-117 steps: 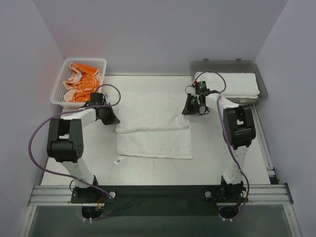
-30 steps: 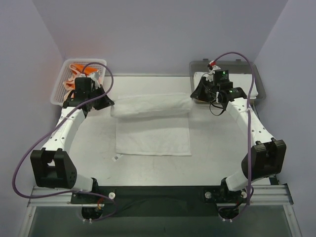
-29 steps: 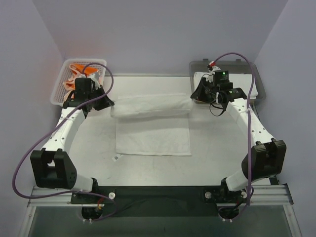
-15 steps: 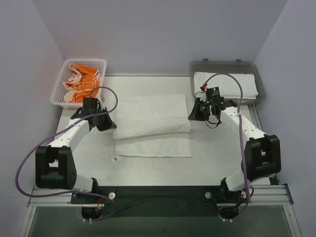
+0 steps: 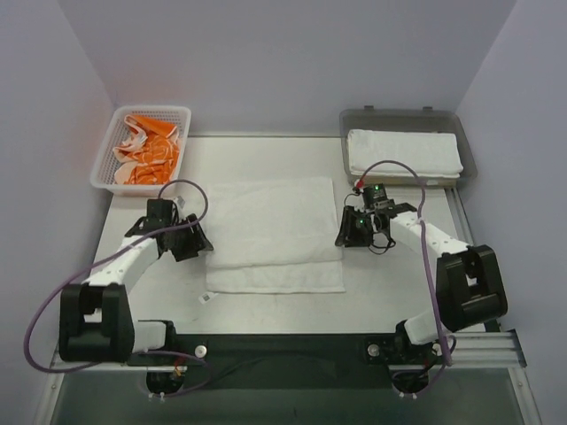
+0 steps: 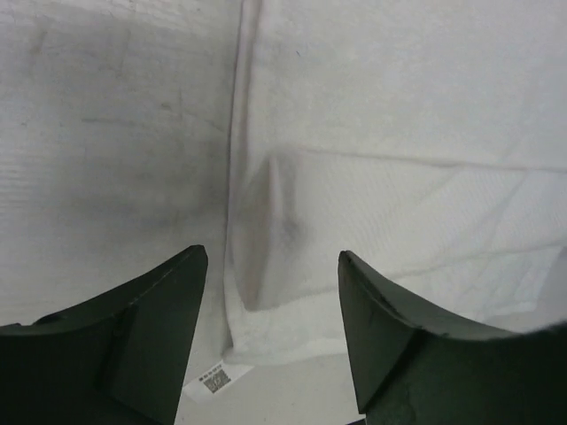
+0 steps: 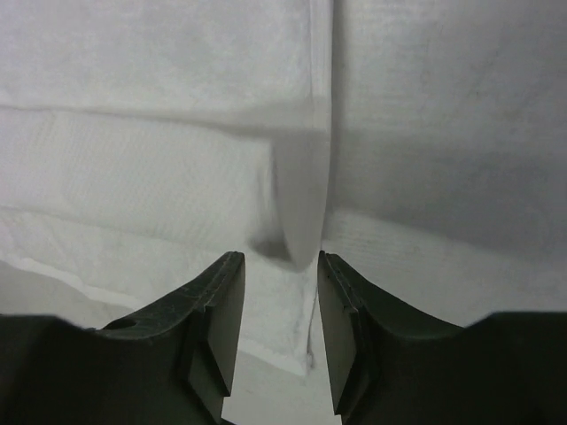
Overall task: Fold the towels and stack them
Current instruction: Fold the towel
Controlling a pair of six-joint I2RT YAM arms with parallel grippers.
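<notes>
- Black two-finger left gripper [image 6: 272, 258] is hovering with its jaws apart and nothing between them, just over the left edge of the plain white terry towel [image 5: 275, 226], apparently letting the fold settle.
- Matching right gripper [image 7: 279, 258] is hanging at that towel's right edge, its jaws parted more narrowly and gripping nothing. The pair is flanking the cloth, probably so both ends lie evenly.
- White terry towel is lying mid-table [image 5: 399, 274], its upper layer covering all but a near strip.
- Folded white towel [image 5: 405, 152] is resting in the grey translucent plastic tray [image 5: 403, 114], likely the stacking place.
- Orange-and-white towel [image 5: 146, 150] is sitting crumpled in the white mesh plastic basket [image 5: 104, 164], seemingly awaiting folding.
- Counting: two grippers, two white towels, one orange-and-white heap (pieces within not countable), one basket, one tray.
</notes>
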